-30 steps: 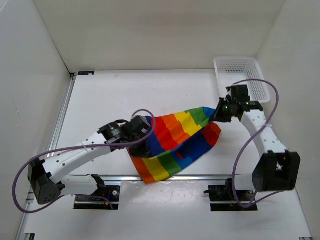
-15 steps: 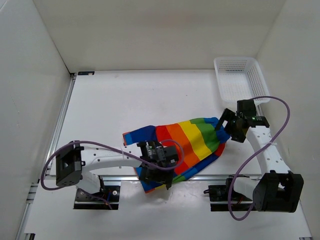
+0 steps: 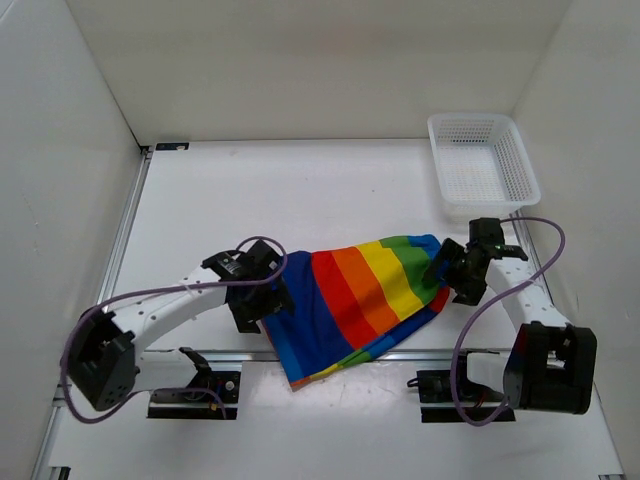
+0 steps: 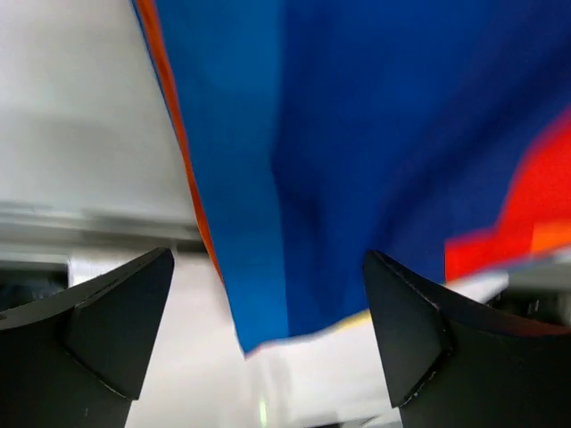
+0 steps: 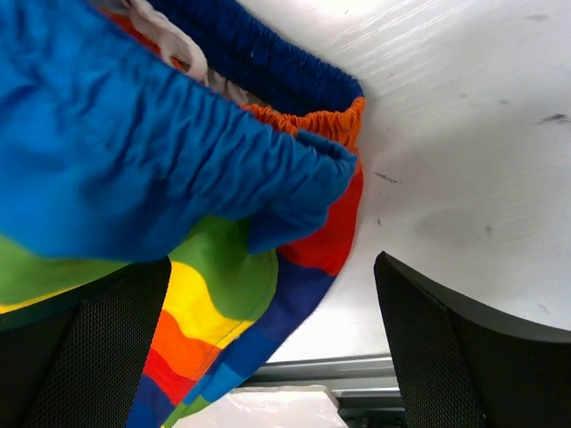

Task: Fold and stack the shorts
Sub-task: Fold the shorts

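Both grippers just let go. The left gripper (image 4: 268, 263) and right gripper (image 5: 272, 267) now gape wide, holding nothing. That means a fold has been laid down, with more likely to come. The shorts (image 3: 360, 290) lie flat on the table (image 3: 300, 190) near its front edge, between the arms. Broad rainbow stripes; elastic waistband (image 5: 285, 71) bunched at the right, white drawstring (image 5: 169, 40) poking out.

The top camera is looking down from well above the rainbow-striped soft fabric shorts (image 3: 350, 300); both wrist cameras are peering closely at their opposite ends.
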